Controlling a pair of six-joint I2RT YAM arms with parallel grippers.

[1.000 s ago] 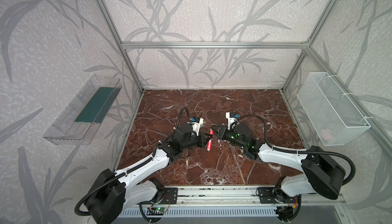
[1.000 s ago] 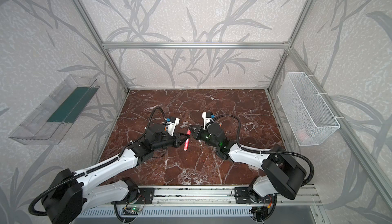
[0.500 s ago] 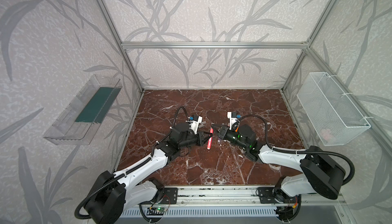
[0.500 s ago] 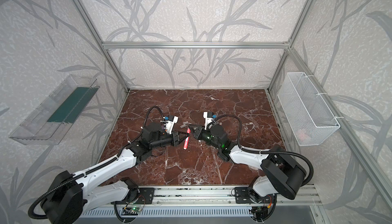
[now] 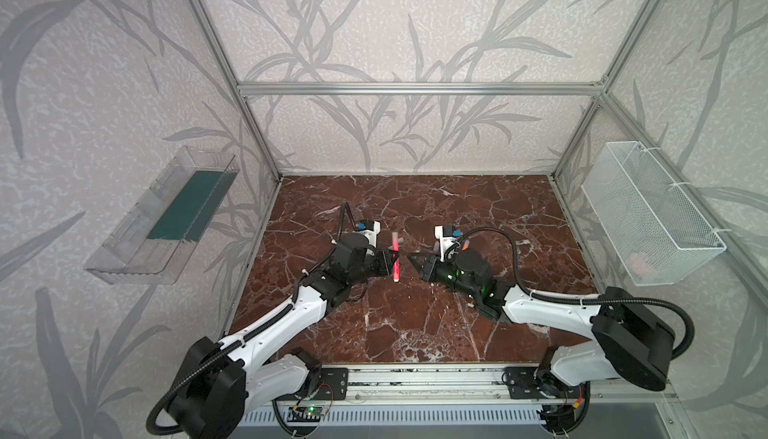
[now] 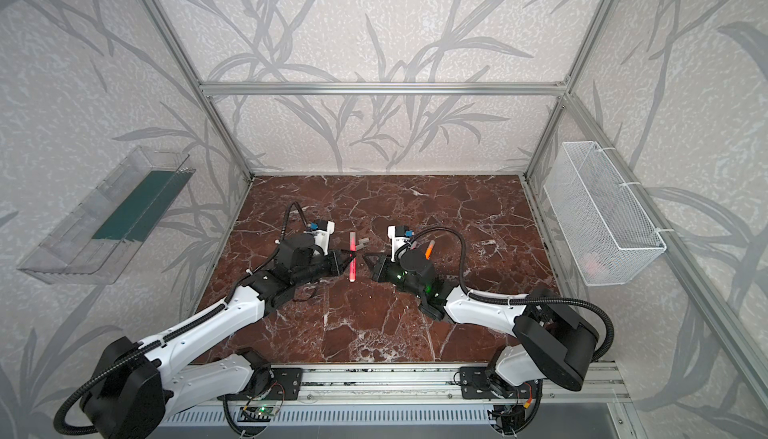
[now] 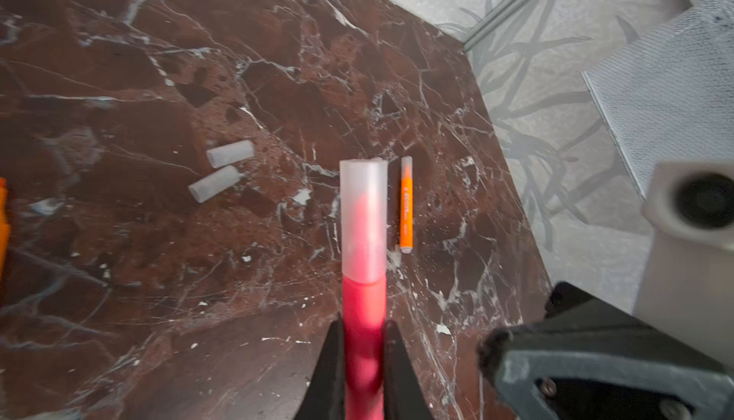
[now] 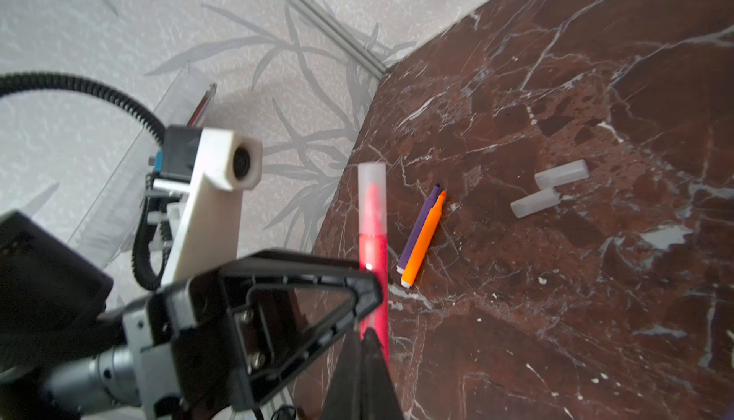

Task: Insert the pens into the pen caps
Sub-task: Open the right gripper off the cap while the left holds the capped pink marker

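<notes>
Pink-red and slim, a marker pen sits clamped in the left end effector, whose black fingers press on either side of its barrel. A translucent greyish-white plastic cap covers the pen's far end, and the coloured tip shows faintly through it. In both top views this pen is held over the middle of the red-brown marble bench, between the two arms. The right end effector has its fingers pressed together with nothing between them. Its point sits just beside the held pen, and the top views show a narrow gap between the two. Farther out on the bench, two loose translucent caps lie just beside each other. An orange pen lies flat on the bench by the right arm, apart from those caps. In the right wrist view a purple pen and a second orange pen lie side by side, touching along their barrels, their pointed tips bare.
</notes>
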